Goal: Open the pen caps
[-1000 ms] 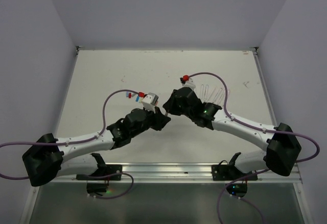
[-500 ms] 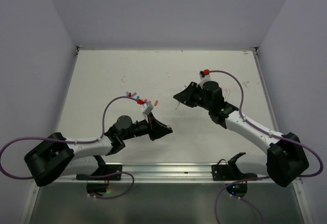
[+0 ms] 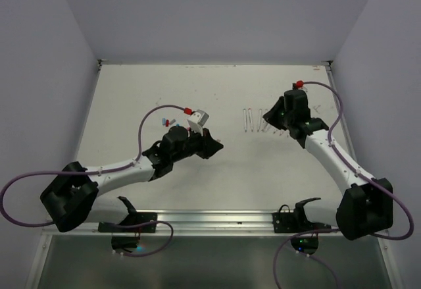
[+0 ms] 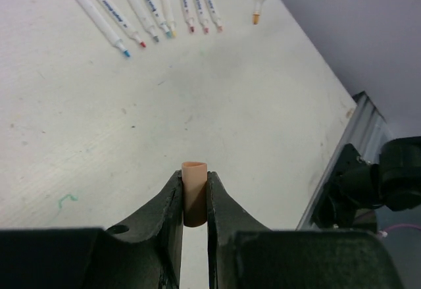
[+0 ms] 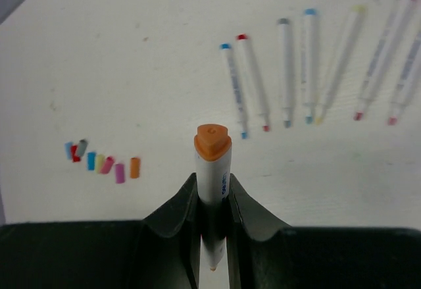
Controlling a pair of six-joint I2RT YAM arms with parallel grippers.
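My left gripper (image 4: 195, 178) is shut on a short peach-orange pen cap (image 4: 194, 197), which stands upright between the fingers and pokes out past their tips, above the table. From above, the left gripper (image 3: 216, 147) sits near the centre. My right gripper (image 5: 212, 185) is shut on a white pen (image 5: 212, 164), its orange end toward the camera and its uncapped orange tip (image 4: 256, 19) pointing down. The right gripper (image 3: 270, 118) hangs over a row of several uncapped pens (image 3: 253, 119) (image 5: 285, 72) (image 4: 141, 6). Several loose pen caps (image 5: 105, 162) (image 3: 166, 122) lie in a row at the left.
A metal rail (image 3: 217, 220) runs along the near table edge, and grey walls close in the sides and back. Purple cables (image 3: 146, 123) loop over both arms. Faint pen marks dot the white table (image 3: 197, 91).
The grippers were together at the table's middle and have pulled apart. The right arm swung back right with the pen to above the pen row; the left kept the cap and stayed near centre.
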